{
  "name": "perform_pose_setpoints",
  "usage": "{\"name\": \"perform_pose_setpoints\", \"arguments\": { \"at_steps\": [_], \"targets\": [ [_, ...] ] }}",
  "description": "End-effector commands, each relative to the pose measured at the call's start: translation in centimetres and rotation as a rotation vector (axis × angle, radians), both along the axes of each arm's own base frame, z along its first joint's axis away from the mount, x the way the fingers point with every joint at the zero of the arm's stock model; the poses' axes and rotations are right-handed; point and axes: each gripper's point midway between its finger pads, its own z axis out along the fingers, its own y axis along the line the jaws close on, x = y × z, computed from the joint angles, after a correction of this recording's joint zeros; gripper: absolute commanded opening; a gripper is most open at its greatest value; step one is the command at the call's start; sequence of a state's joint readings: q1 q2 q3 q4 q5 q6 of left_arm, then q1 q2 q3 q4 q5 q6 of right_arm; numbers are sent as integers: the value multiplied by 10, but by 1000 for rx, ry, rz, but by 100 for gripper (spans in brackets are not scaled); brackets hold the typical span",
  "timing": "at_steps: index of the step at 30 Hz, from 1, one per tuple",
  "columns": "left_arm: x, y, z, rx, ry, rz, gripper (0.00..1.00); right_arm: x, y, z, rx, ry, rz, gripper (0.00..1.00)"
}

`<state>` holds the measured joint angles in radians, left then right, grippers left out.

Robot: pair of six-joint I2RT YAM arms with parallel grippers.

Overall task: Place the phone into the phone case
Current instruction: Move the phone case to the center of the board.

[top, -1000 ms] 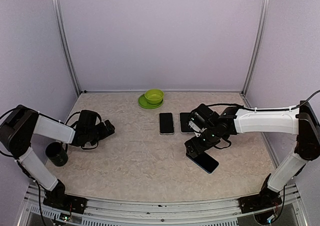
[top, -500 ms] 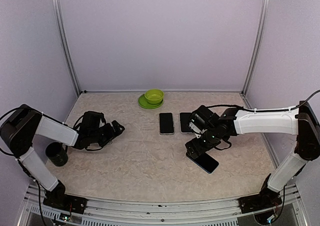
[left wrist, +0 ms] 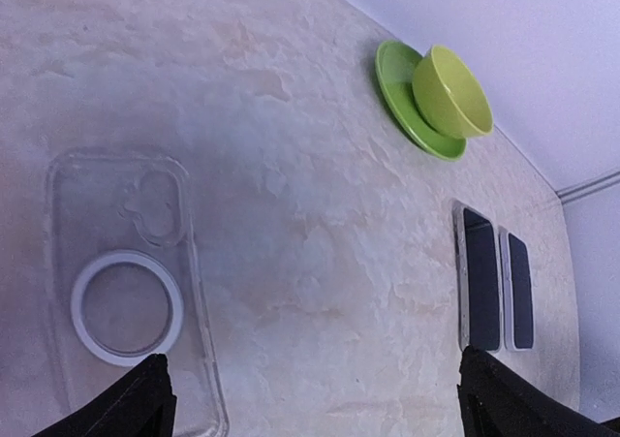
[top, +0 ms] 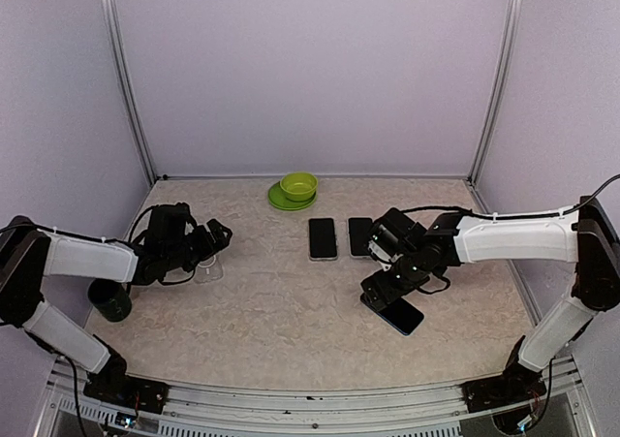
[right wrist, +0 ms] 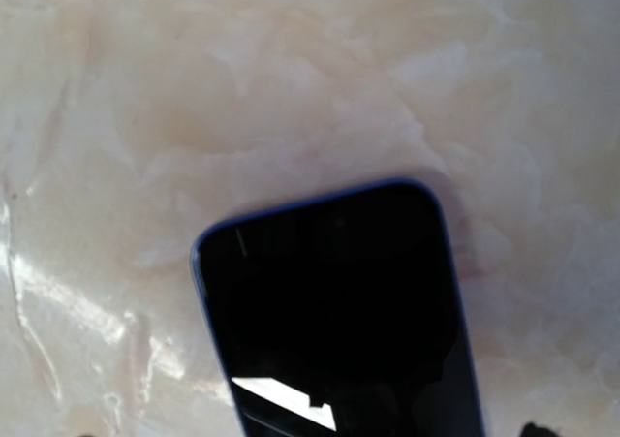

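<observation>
Top external view: the left fingers (top: 219, 234) hang spread wide at centre-left of the table (top: 291, 340), just above the clear case (top: 207, 270), which lies flat and apart from them. The right fingers (top: 374, 286) are likewise spread, low over the upper-left end of the blue-edged phone (top: 397, 314), which lies screen-up right of centre, well apart from the case. Two more phones (top: 323, 238) lie side by side above it. A green bowl (top: 298, 184) sits on a green plate (top: 278, 201) at the top edge of the table, and a dark cup (top: 109, 299) stands at far left. Left wrist view: the case, with its white ring, lies at lower left; fingertips show at both bottom corners. Right wrist view: the phone's rounded end rests on the table; whether the fingers touch it cannot be told.
</observation>
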<state>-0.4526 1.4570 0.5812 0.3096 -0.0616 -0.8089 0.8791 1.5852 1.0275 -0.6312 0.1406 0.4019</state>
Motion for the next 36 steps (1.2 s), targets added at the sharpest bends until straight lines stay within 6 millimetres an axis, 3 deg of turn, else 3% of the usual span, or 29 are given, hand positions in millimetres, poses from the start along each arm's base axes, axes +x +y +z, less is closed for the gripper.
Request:
{"name": "perform_pose_setpoints", "arguments": {
  "at_steps": [1, 8, 13, 23, 36],
  "targets": [
    [3, 36, 16, 161, -37, 138, 99, -3, 8, 2, 25, -13, 7, 93],
    [-5, 77, 3, 295, 27, 318, 99, -6, 16, -6, 5, -3, 24, 92],
    [-4, 92, -10, 348, 93, 392, 99, -8, 18, -10, -9, 1, 28, 92],
    [1, 74, -43, 294, 152, 293, 99, -10, 19, -16, -31, 6, 32, 93],
    [-3, 84, -70, 460, 273, 328, 97, -8, 24, -19, -47, -2, 41, 94]
  ]
}}
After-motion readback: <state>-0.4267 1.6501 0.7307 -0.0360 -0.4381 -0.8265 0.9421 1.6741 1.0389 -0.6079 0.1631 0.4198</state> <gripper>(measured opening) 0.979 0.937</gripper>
